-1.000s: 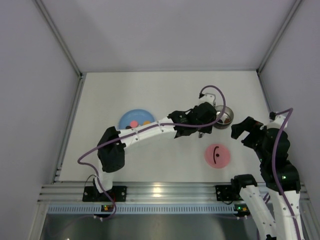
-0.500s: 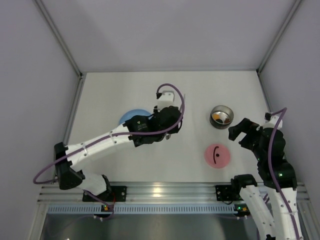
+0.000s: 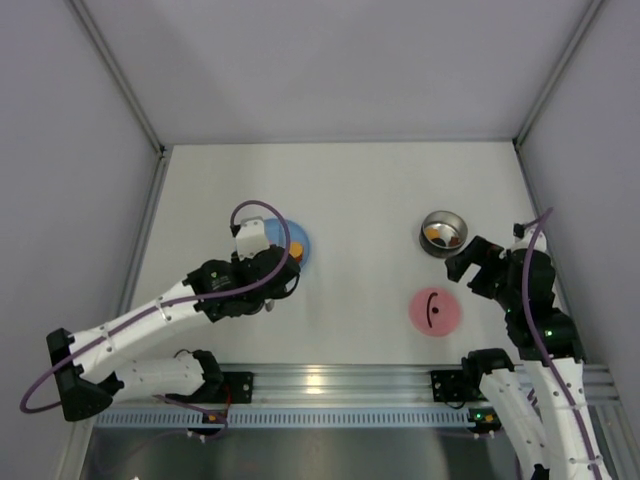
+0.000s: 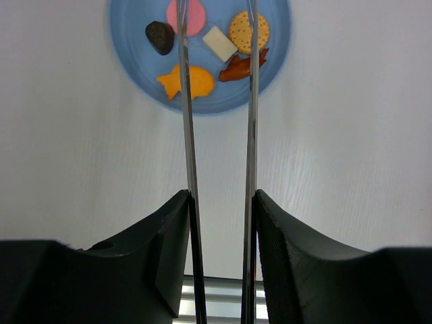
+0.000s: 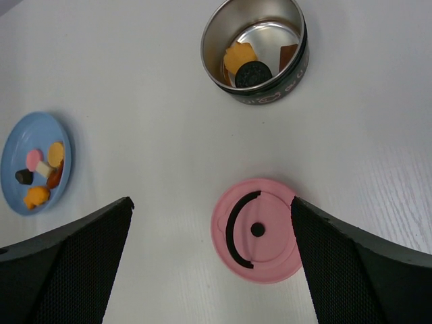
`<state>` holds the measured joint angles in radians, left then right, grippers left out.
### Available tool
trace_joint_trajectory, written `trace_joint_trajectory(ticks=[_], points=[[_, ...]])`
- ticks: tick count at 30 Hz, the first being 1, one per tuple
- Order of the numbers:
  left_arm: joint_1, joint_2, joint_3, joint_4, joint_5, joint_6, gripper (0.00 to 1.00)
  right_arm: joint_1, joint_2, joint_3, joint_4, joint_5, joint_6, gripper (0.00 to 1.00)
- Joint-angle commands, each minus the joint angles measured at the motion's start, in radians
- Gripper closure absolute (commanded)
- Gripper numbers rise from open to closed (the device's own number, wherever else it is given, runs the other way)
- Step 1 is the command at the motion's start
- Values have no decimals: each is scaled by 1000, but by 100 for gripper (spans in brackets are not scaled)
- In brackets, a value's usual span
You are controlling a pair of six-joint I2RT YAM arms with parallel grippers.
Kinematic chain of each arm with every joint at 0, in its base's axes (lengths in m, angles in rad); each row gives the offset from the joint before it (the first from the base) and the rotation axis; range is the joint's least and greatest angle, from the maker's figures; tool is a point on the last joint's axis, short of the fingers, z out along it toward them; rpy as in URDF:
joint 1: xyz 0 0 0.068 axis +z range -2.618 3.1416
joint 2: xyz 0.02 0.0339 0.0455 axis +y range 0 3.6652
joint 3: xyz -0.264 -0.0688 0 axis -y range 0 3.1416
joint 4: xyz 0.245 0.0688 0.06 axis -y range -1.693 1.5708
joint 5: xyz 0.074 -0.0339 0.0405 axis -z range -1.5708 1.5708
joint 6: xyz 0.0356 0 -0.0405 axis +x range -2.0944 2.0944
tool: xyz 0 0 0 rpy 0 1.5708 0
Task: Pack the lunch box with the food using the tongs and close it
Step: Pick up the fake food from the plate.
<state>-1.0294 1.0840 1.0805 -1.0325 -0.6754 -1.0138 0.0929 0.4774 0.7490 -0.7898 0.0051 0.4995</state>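
My left gripper [image 4: 221,196] [image 3: 272,262] is shut on the tongs [image 4: 251,135], whose two slim arms stand apart and reach out over the blue plate [image 4: 135,54] [image 3: 299,243]. Their tips run off the top of the left wrist view. Food on the plate includes an orange fish piece [image 4: 189,81], a pink round [image 4: 197,15], a dark lump [image 4: 160,35], a white block [image 4: 219,44] and a cracker [image 4: 243,30]. The steel lunch box [image 5: 270,94] [image 3: 444,233] holds an orange piece [image 5: 237,57] and a dark cookie [image 5: 253,74]. My right gripper [image 5: 210,202] [image 3: 478,268] is open above the pink lid [image 5: 260,229] [image 3: 434,312].
White walls with metal corner posts close in the table on three sides. An aluminium rail [image 3: 330,380] carrying both arm bases runs along the near edge. A purple cable [image 3: 262,207] loops above the left wrist.
My left arm swung left with the tongs, from the lunch box across the table to the blue plate. The right gripper edged a little left and stayed open.
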Motion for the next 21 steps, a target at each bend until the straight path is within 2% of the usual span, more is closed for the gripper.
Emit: trace_joint_trajectory(ticks=[1, 10, 21], points=[[15, -36, -45, -58, -32, -92, 54, -15, 6, -8, 104, -30, 11, 1], [58, -56, -140, -51, 13, -128, 53, -15, 15, -23, 119, -45, 10, 1], [157, -58, -220, 58, 92, -45, 53, -15, 21, -23, 124, -45, 2, 1]])
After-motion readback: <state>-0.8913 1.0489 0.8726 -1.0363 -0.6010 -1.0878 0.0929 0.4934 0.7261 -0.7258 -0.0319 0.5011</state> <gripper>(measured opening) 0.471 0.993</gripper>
